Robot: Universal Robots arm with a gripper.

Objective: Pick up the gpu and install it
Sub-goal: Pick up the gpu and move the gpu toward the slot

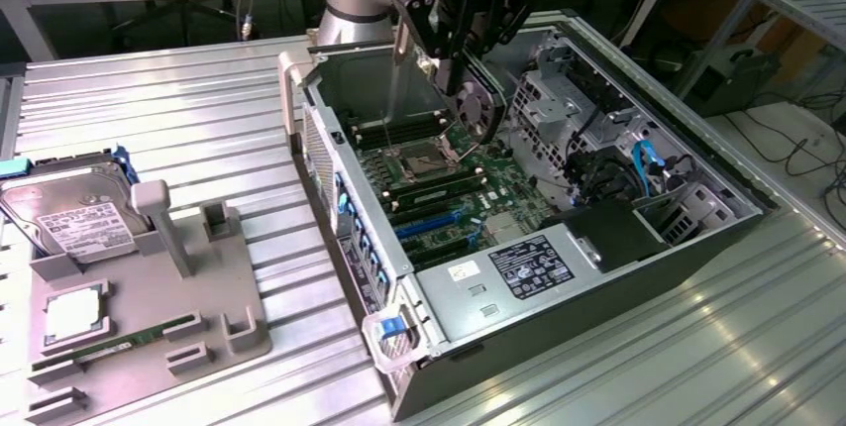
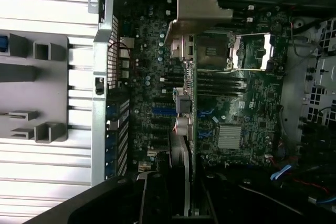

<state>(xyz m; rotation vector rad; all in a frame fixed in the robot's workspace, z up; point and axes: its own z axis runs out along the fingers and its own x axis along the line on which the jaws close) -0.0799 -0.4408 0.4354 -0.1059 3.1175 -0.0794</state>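
My gripper (image 1: 450, 50) hangs over the open computer case (image 1: 687, 238), shut on the top edge of the gpu (image 1: 476, 109). The green card hangs on edge with its black round fan facing the exterior view's right and its silver end bracket (image 1: 398, 79) clear of the case's rear wall. It is held well above the motherboard (image 1: 443, 183). In the wrist view the gpu (image 2: 188, 129) shows edge-on between the fingers (image 2: 152, 198), its bracket (image 2: 197, 9) over the motherboard (image 2: 241, 103) beside the CPU socket (image 2: 212, 51).
A grey fixture tray (image 1: 198, 297) lies at the exterior view's left, holding a silver hard drive (image 1: 66, 213), a CPU (image 1: 73, 312) and a narrow memory stick (image 1: 122, 340). Drive cages and blue cables (image 1: 648, 163) crowd the case's right side. Everything rests on a ribbed metal table (image 1: 172, 119).
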